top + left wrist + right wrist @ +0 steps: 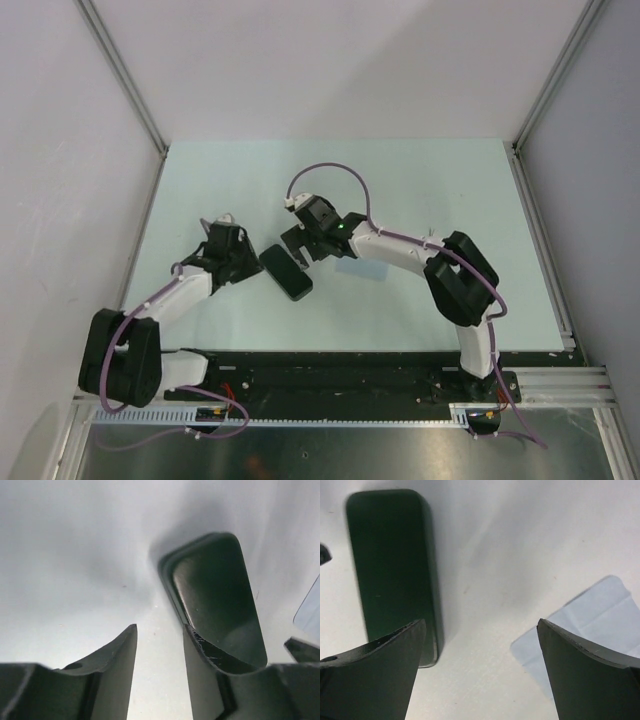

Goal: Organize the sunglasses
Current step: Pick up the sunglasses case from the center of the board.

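The sunglasses do not show in any view. A black oblong case (286,274) lies shut on the table between the two arms. My left gripper (248,266) sits just left of it, open, with only bare table between its fingers (159,627); the case (215,595) lies past its right finger. From the right, my right gripper (299,254) hangs over the case's far end. It stands wide open (481,622) and empty, with the case (392,565) by its left finger.
A pale blue cloth (592,622) lies flat on the table by my right gripper's right finger, under the right arm in the top view. Grey walls and metal rails (540,240) border the pale table (420,180).
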Controlling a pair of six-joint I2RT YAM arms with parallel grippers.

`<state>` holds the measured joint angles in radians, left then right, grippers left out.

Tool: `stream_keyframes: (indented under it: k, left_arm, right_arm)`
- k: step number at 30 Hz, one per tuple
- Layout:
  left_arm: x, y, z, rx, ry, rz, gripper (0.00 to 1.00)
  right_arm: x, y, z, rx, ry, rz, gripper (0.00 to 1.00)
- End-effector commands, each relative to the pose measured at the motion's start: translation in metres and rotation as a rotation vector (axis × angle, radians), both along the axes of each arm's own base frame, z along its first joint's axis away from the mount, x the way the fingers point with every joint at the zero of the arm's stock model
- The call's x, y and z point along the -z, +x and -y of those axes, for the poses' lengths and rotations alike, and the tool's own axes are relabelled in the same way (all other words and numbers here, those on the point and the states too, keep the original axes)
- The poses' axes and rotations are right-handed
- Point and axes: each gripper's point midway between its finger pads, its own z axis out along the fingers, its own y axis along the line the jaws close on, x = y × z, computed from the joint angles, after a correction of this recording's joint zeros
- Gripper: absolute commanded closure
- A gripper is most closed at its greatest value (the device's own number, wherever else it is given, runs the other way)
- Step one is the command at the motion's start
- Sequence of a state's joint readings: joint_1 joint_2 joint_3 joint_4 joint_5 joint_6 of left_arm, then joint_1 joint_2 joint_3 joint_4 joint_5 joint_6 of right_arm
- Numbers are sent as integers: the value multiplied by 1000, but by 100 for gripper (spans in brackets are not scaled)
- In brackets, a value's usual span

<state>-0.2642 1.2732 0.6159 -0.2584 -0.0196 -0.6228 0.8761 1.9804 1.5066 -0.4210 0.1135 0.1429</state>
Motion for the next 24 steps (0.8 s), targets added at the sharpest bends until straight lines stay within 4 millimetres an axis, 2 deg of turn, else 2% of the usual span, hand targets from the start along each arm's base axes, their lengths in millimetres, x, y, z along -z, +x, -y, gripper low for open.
stream_keyframes:
  k: [1,2,4,5,8,13,16,17,22,24]
  left_arm:
    - [-26,13,-29,-112,40,77,44]
    - [-31,15,-38,-132,62,86,21]
    - [-43,19,-47,-148,85,128,2]
    - [-52,23,-53,-165,103,152,0]
    - [-76,32,-66,-212,108,210,0]
    - [-99,36,-92,-320,115,270,0]
    - [-101,37,-108,-368,142,267,0]
    - [-101,38,-110,-369,143,261,0]
    - [-96,40,-110,-370,125,237,0]
    - [-94,39,-119,-397,124,229,0]
  right_arm:
    - [-30,-7,-36,-103,6,105,0]
    - [-35,-10,-44,-121,20,105,1]
    - [-27,-20,-55,-149,25,77,0]
    - [-24,-23,-58,-157,29,66,0]
    - [-15,-30,-67,-172,48,30,0]
    - [2,-27,-69,-179,17,0,0]
    - [7,-26,-72,-183,10,-7,0]
    - [16,-27,-72,-185,-3,-24,0]
    - [29,-31,-73,-198,-12,-65,0]
    - [34,-34,-73,-203,-16,-77,0]
